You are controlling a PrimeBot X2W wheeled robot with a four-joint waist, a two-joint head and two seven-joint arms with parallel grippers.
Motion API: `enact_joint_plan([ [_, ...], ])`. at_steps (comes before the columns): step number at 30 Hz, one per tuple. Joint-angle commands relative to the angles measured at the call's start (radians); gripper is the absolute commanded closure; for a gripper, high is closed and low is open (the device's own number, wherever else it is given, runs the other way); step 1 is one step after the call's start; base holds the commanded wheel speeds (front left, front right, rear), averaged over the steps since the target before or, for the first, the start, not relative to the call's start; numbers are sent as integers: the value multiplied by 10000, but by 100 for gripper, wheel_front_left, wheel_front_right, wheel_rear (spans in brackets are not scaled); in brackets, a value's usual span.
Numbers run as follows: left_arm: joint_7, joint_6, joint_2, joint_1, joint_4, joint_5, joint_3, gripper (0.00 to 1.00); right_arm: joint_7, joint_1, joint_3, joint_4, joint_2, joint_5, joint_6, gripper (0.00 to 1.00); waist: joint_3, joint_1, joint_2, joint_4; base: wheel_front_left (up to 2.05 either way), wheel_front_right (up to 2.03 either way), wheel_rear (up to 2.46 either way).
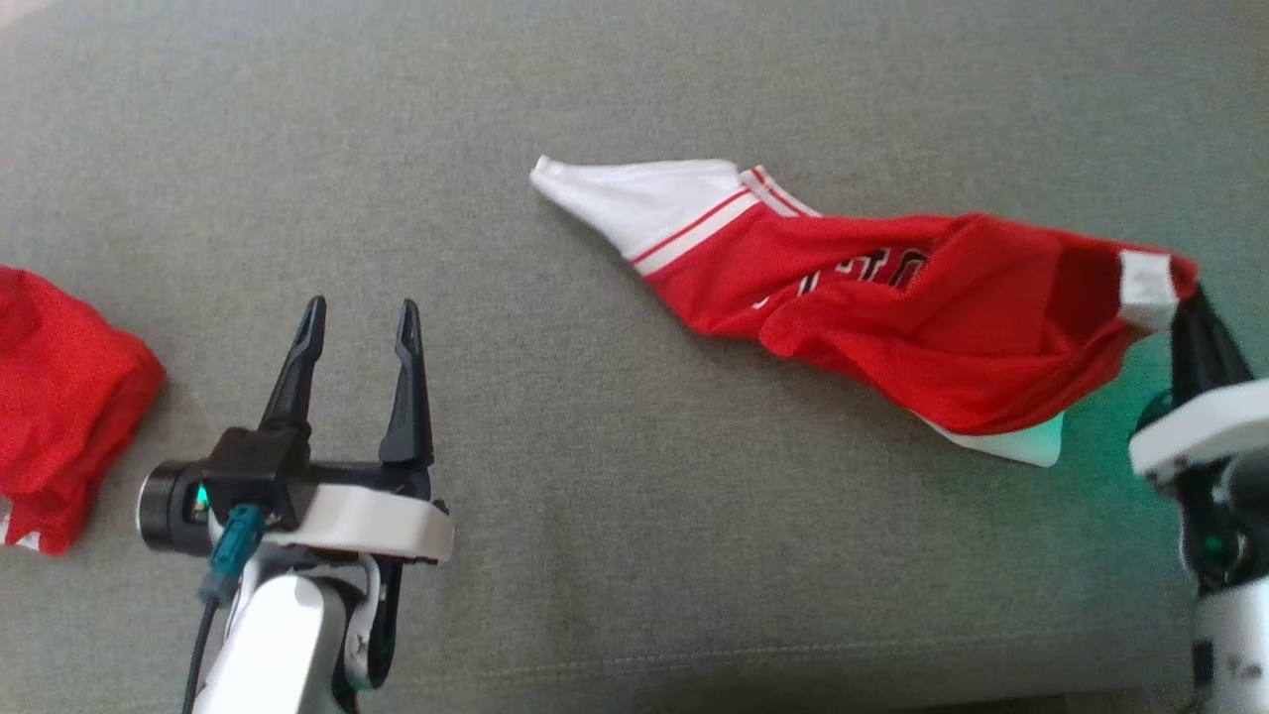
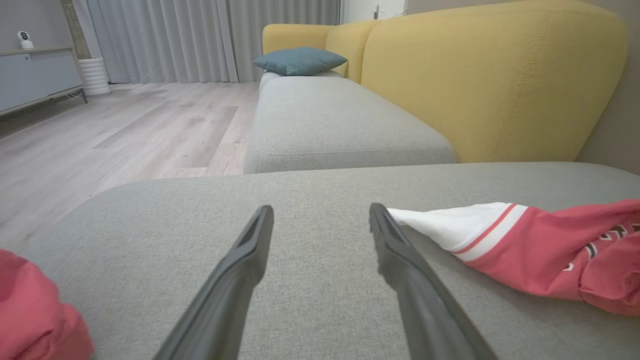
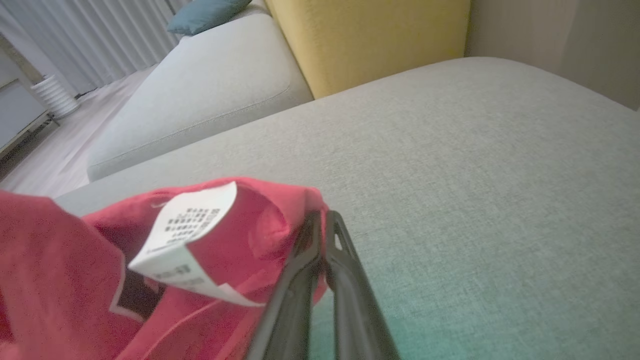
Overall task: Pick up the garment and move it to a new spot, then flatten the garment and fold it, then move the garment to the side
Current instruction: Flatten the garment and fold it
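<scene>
Red and white cloth, the garment [image 1: 892, 317], lay stretched over the grey seat cushion [image 1: 595, 516] from the upper middle of the head view to its right edge, with the white tip at upper centre.

The right gripper [image 1: 1193, 302] rose from the right edge on its pale wrist. Its fingers pointed up the frame and were pinched together on the red hem beside a white label [image 1: 1148, 283]. In the right wrist view the two dark fingers [image 3: 345, 280] met at centre, with red fabric caught at their tips.

The left gripper [image 1: 362, 315] stood at lower left of the head view, its fingers spread and holding nothing. It pointed up the frame over bare cushion.

Folds broke up the dark lettering on the garment, so it could not be read, and the label's print was too small to make out. The right edge cut off the right forearm. A second red cloth [image 1: 59, 407] at the left edge was partly out of frame. Whether the left fingertips touched the cushion could not be told.
</scene>
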Motion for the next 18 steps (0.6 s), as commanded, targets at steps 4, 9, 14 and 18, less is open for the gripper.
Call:
enact_joint_plan([
  [4, -49, 16, 148, -559, -331, 69, 189, 0, -833, -1176, 137, 835, -462, 471, -7, 0, 316, 0, 0, 47, 0, 0, 0],
  [9, -68, 27, 158, -629, -235, 63, 148, 0, -2024, -1581, 436, 1456, -851, 103, -7, 0, 234, 0, 0, 49, 0, 0, 0],
  [14, -101, 86, 191, -479, -150, 13, 175, 0, -2932, -1187, 1039, 916, -958, -378, -7, 0, -196, 0, 0, 18, 0, 0, 0],
  [18, -116, 132, 243, -327, -135, -26, 221, 0, -2996, -666, 1428, 173, -918, -630, -7, 0, -494, 0, 0, -10, 0, 0, 0],
])
